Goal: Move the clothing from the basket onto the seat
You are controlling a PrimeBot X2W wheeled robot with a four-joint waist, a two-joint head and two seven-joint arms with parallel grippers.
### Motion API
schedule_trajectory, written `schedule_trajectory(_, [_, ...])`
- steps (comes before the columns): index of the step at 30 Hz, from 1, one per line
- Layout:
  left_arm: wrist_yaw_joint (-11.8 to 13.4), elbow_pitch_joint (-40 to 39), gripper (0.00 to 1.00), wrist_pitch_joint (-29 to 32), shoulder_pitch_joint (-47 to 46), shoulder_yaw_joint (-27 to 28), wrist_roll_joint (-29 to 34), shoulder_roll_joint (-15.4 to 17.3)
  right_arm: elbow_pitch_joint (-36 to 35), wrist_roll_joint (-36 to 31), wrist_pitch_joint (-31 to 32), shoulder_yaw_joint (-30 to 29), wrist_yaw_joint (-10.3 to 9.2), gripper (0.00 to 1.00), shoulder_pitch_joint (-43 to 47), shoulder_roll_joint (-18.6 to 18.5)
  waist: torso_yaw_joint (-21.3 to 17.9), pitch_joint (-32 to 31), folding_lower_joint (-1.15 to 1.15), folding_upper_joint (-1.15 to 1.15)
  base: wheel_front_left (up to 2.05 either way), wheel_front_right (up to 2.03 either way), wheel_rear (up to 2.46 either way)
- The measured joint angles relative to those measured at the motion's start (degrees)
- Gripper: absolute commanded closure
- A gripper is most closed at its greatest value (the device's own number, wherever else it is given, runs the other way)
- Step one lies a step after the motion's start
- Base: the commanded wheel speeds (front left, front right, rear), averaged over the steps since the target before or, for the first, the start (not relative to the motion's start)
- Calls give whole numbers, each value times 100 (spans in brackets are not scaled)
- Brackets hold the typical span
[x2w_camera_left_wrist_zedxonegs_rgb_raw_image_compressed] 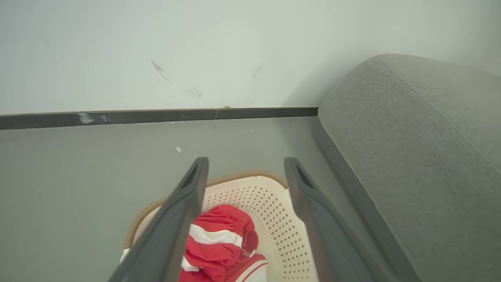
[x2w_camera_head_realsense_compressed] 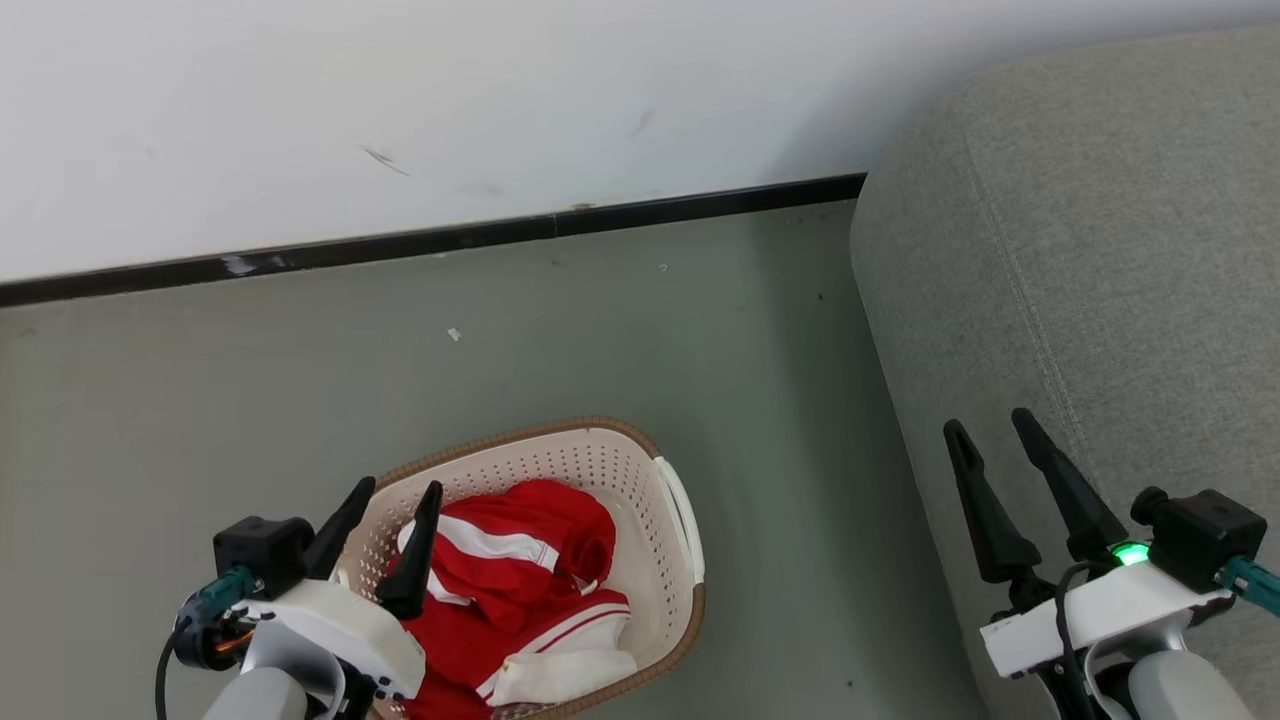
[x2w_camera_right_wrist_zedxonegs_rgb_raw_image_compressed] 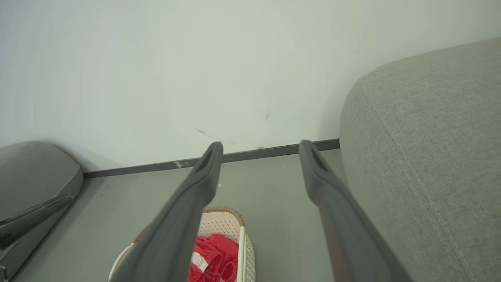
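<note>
Red clothing (x2w_camera_head_realsense_compressed: 510,590) with white stripes lies bunched in the cream basket (x2w_camera_head_realsense_compressed: 670,520) on the floor at the lower middle of the head view. My left gripper (x2w_camera_head_realsense_compressed: 395,490) hangs open above the basket's left side, nothing between its fingers. The left wrist view looks down on the clothing (x2w_camera_left_wrist_zedxonegs_rgb_raw_image_compressed: 219,239) inside the basket (x2w_camera_left_wrist_zedxonegs_rgb_raw_image_compressed: 274,211), between the open left gripper (x2w_camera_left_wrist_zedxonegs_rgb_raw_image_compressed: 244,162). The grey seat (x2w_camera_head_realsense_compressed: 1080,260) rises at the right. My right gripper (x2w_camera_head_realsense_compressed: 990,425) stands open in front of the seat's arm. The right wrist view shows the basket (x2w_camera_right_wrist_zedxonegs_rgb_raw_image_compressed: 231,223), clothing (x2w_camera_right_wrist_zedxonegs_rgb_raw_image_compressed: 215,258) and seat (x2w_camera_right_wrist_zedxonegs_rgb_raw_image_compressed: 426,156).
A white wall with a dark baseboard (x2w_camera_head_realsense_compressed: 430,240) runs across the back. Bare grey floor (x2w_camera_head_realsense_compressed: 600,340) separates the basket from the wall and the seat. A grey rounded shape (x2w_camera_right_wrist_zedxonegs_rgb_raw_image_compressed: 35,176) sits at the left of the right wrist view.
</note>
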Motion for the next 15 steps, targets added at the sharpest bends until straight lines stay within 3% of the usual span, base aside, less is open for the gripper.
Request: schedule_trajectory(15, [-33,698,0,321,-866,-138,-25,-126,-533,-58,-5,-14,0,0,-350,81,-209,914,0,0,0,0,0])
